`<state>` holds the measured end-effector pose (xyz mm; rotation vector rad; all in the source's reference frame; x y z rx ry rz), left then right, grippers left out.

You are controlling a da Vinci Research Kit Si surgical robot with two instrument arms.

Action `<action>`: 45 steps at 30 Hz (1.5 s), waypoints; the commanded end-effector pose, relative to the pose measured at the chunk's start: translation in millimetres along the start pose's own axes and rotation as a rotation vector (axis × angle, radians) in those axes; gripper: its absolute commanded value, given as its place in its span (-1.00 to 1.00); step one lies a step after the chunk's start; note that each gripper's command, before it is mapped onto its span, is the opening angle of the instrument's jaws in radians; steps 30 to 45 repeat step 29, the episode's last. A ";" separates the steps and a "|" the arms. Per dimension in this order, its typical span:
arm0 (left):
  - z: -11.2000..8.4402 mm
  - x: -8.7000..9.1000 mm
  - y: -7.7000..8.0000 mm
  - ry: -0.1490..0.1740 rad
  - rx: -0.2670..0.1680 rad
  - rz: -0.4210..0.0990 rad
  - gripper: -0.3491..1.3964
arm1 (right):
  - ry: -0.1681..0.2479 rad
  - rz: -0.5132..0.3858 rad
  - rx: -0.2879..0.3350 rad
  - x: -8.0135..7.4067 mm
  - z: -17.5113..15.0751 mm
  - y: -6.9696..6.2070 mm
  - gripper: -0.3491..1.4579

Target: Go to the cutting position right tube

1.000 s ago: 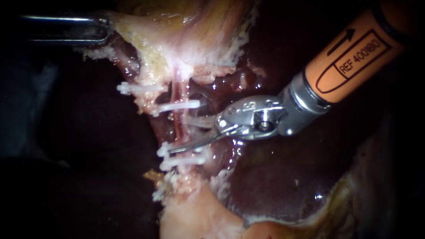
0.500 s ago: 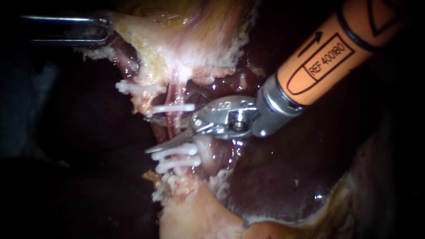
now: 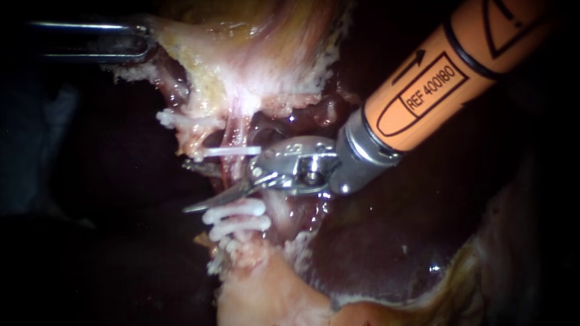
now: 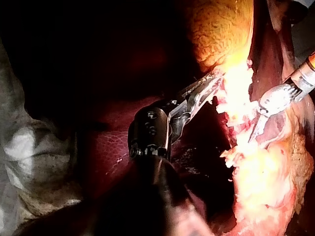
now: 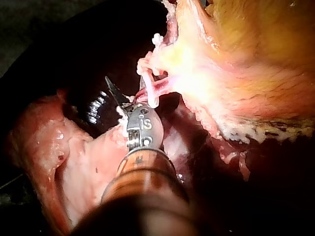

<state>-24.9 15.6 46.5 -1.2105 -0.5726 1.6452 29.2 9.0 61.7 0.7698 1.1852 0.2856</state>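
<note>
Dark surround, pale crumpled cloth [image 4: 22,157]

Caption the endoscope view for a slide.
Right instrument, blades open around a clipped tube, between the upper clip and two lower clips.

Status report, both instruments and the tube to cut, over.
Left instrument shut on tissue. Right instrument open, blades straddling tube below upper clip. Lower clips close under lower blade.

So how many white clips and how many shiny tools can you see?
White clips: 4
Instruments: 2, the left instrument and the right instrument
Total: 6
</note>
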 end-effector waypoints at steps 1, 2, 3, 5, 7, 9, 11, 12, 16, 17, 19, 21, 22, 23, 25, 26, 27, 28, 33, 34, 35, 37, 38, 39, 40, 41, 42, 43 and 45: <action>0.0 0.0 0.0 0.000 0.000 0.000 -1.00 | 0.000 0.004 0.008 0.3 0.0 -0.5 0.82; 0.0 0.0 0.0 0.000 0.000 0.000 -1.00 | 0.004 0.002 0.015 0.5 0.1 -1.0 0.82; 0.0 0.0 0.0 0.000 -0.001 0.000 -1.00 | 0.013 0.000 0.022 0.7 0.1 -1.5 0.82; -0.1 0.0 0.0 0.000 -0.001 0.000 -1.00 | 0.029 0.004 0.036 1.4 0.2 -2.5 0.82; -0.1 0.0 0.0 0.000 -0.001 0.000 -1.00 | 0.040 0.010 0.044 2.0 0.1 -3.2 0.82; -0.1 0.0 0.0 0.000 -0.001 0.000 -1.00 | 0.047 0.013 0.049 2.7 0.0 -3.8 0.82; 0.0 0.0 0.0 0.000 -0.001 0.000 -1.00 | 0.054 0.015 0.051 3.1 -0.2 -4.0 0.82; 0.0 0.0 -0.1 0.000 -0.001 0.000 -1.00 | 0.057 0.016 0.052 3.3 -0.2 -4.0 0.82; 0.0 0.0 -0.1 0.000 -0.001 0.000 -1.00 | 0.060 0.016 0.053 3.2 -0.4 -3.9 0.82; 0.0 0.0 -0.1 0.000 -0.001 0.000 -1.00 | 0.060 0.015 0.053 3.2 -0.4 -3.9 0.82; -0.1 0.0 0.0 0.000 -0.001 0.000 -1.00 | 0.060 0.015 0.053 3.1 -0.4 -3.8 0.82; -0.1 0.0 0.0 0.000 -0.001 0.000 -1.00 | 0.060 0.015 0.053 3.1 -0.4 -3.8 0.82; -0.1 0.0 0.0 0.000 -0.001 0.000 -1.00 | 0.060 0.015 0.053 3.1 -0.4 -3.8 0.82; -0.1 0.0 0.0 0.000 -0.001 0.000 -1.00 | 0.060 0.015 0.053 3.1 -0.4 -3.8 0.82; -0.1 0.0 0.0 0.000 -0.001 0.000 -1.00 | 0.060 0.015 0.054 3.1 -0.4 -3.9 0.82; -0.1 0.0 0.0 0.000 -0.001 0.000 -1.00 | 0.060 0.015 0.054 3.1 -0.5 -3.9 0.82; -0.1 0.0 0.0 0.000 -0.001 0.000 -1.00 | 0.060 0.015 0.054 3.1 -0.5 -3.9 0.82; -0.1 0.0 0.0 0.000 -0.001 0.000 -1.00 | 0.060 0.015 0.054 3.1 -0.5 -3.9 0.82; -0.1 0.0 0.0 0.000 -0.001 0.000 -1.00 | 0.060 0.015 0.054 3.1 -0.5 -3.9 0.82; -0.1 0.0 0.0 0.000 -0.001 0.000 -1.00 | 0.060 0.015 0.054 3.1 -0.5 -3.9 0.82; -0.1 0.0 0.0 0.000 -0.001 0.000 -1.00 | 0.060 0.015 0.054 3.1 -0.5 -3.9 0.82; -0.1 0.0 0.0 0.000 -0.001 0.000 -1.00 | 0.060 0.015 0.054 3.1 -0.5 -3.9 0.82; -0.1 0.0 0.0 0.000 -0.001 0.000 -1.00 | 0.060 0.015 0.054 3.1 -0.5 -3.9 0.82; -0.1 0.0 0.0 0.000 -0.001 0.000 -1.00 | 0.060 0.015 0.054 3.1 -0.5 -3.9 0.82; -0.1 0.0 0.0 0.000 -0.001 0.000 -1.00 | 0.060 0.015 0.054 3.1 -0.5 -3.9 0.82; -0.1 0.0 0.0 0.000 -0.001 0.000 -1.00 | 0.060 0.015 0.054 3.1 -0.5 -3.9 0.82; -0.1 0.0 0.0 0.000 -0.001 0.000 -1.00 | 0.060 0.015 0.054 3.1 -0.5 -3.9 0.82; -0.1 0.0 0.0 0.000 -0.001 0.000 -1.00 | 0.060 0.015 0.054 3.1 -0.5 -3.9 0.82; -0.1 0.0 0.0 0.000 -0.001 0.000 -1.00 | 0.060 0.015 0.054 3.1 -0.5 -3.9 0.82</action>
